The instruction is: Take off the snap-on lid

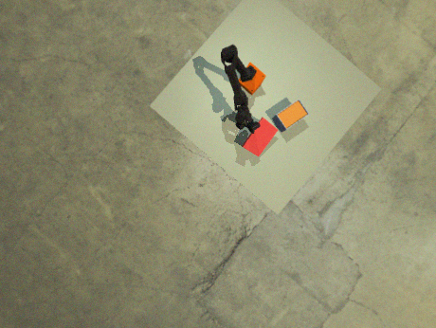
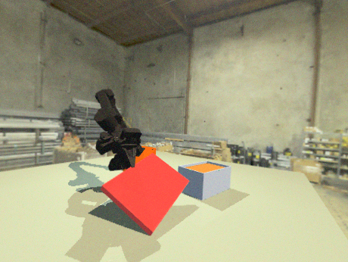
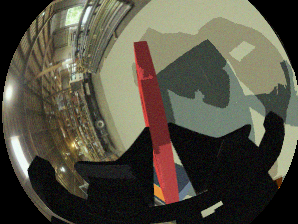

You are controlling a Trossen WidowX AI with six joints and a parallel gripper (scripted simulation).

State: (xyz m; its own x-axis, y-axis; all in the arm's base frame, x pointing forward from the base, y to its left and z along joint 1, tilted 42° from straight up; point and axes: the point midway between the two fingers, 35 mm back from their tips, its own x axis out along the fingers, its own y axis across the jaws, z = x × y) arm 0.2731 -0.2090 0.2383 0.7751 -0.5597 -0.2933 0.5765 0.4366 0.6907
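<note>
The red lid (image 1: 262,138) (image 2: 145,193) (image 3: 155,107) is off the box and tilted steeply, its broad flat outer face toward the exterior camera. One corner points down, close to the table (image 1: 322,71) (image 2: 284,219); whether it touches is not clear. My gripper (image 1: 256,129) (image 2: 134,162) (image 3: 158,128) is shut on the lid near its upper edge. In the wrist view the lid shows edge-on between the dark fingers. The blue-grey storage box (image 1: 280,124) (image 2: 215,185) (image 3: 186,190) stands upright and open beside the lid, with an orange surface inside.
The orange arm base (image 1: 256,85) (image 2: 149,152) stands behind the lid as seen from the exterior view. The box is close to the lid's right side in that view. The table's near corner lies beyond the lid in the top view.
</note>
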